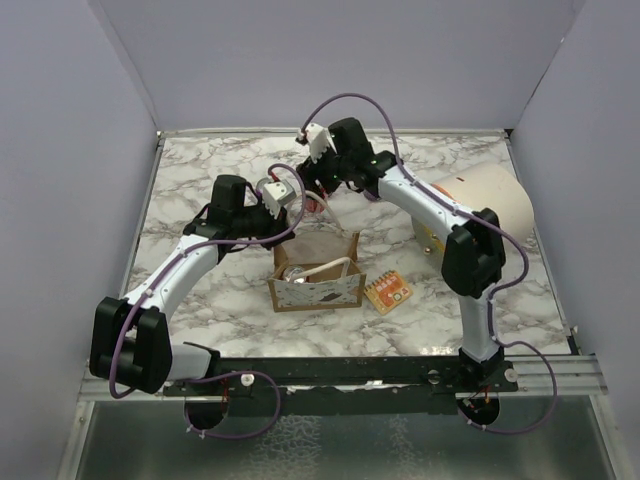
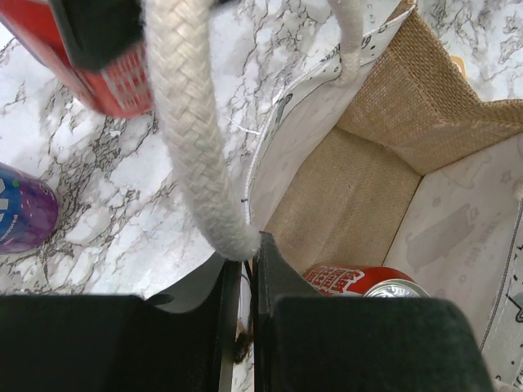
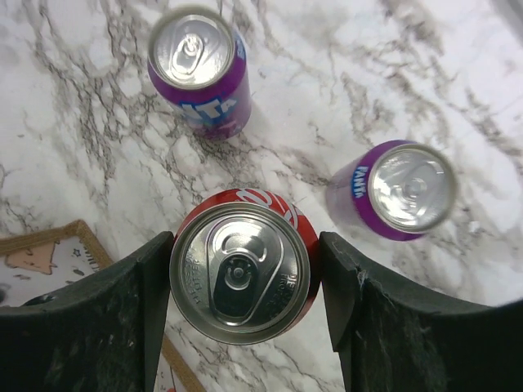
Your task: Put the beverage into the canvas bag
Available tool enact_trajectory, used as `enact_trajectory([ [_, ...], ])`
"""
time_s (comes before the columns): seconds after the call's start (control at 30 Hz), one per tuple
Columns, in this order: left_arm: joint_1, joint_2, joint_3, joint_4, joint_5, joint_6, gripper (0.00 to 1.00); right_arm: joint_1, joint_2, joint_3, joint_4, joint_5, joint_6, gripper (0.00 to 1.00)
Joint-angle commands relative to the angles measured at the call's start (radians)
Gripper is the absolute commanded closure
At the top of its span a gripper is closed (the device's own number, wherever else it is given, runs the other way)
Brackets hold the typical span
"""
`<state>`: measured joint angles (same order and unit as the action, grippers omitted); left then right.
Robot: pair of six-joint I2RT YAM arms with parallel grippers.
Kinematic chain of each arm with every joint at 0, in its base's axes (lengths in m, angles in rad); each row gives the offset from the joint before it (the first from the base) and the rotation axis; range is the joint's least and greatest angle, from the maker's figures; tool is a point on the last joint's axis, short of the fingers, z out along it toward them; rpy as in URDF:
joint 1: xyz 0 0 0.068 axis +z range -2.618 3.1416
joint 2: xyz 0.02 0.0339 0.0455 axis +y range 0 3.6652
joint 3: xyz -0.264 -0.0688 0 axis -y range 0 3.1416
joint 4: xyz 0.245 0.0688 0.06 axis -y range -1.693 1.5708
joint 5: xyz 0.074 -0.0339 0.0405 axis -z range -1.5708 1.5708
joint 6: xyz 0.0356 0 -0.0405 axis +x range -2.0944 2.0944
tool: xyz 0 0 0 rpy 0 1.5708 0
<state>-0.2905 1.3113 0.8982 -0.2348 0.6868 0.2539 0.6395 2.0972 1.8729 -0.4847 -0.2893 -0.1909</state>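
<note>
**A:** What do the wrist cameras add to the overhead view?

**B:** Plenty. From above, the red can (image 3: pixel 241 273) is only a sliver of red behind the canvas bag (image 1: pixel 315 272), tucked under the 2 wrists. The right wrist view shows it whole, with the right gripper (image 3: pixel 243 245) and its jaws pressed against the can's 2 sides.

**A:** And the left gripper (image 2: pixel 248 263)?

**B:** Its jaws are narrow, pinching the bag's rim beside the white rope handle (image 2: pixel 196 147). That wrist view looks into the bag, where a second red can (image 2: pixel 359 282) stands upright on the bottom.

**A:** Where is everything?

**B:** The bag sits mid-desk (image 1: pixel 200 170), mouth open upward. The held can is just behind it, toward the far edge.

**A:** What is around it?

**B:** 2 purple cans (image 3: pixel 200 69) stand upright past the red one, apart from it and from each other. An orange snack packet (image 1: pixel 388 291) lies just beside the bag's near right corner. A big pale cylinder (image 1: pixel 485 200) lies near the right edge. In the left wrist view the raised handle crosses in front of the held can.

**A:** Which way does the can point?

**B:** It is upright, long axis vertical, pull-tab top facing the wrist camera. I cannot tell whether its base touches the desk.
</note>
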Motion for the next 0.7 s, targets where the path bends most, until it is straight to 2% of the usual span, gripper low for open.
enact_trajectory([
  [0.0,-0.01,0.012,0.025,-0.03,-0.012,0.01,0.91,-0.016,-0.2,0.023,0.051,0.058,-0.03,0.86],
  [0.37,-0.011,0.016,0.052,-0.032,-0.033,-0.013,0.91,-0.035,-0.491,-0.076,-0.027,0.077,-0.108,0.92],
  [0.67,-0.011,0.028,0.062,-0.029,-0.038,-0.026,0.91,-0.035,-0.655,-0.213,-0.126,-0.193,-0.225,0.93],
])
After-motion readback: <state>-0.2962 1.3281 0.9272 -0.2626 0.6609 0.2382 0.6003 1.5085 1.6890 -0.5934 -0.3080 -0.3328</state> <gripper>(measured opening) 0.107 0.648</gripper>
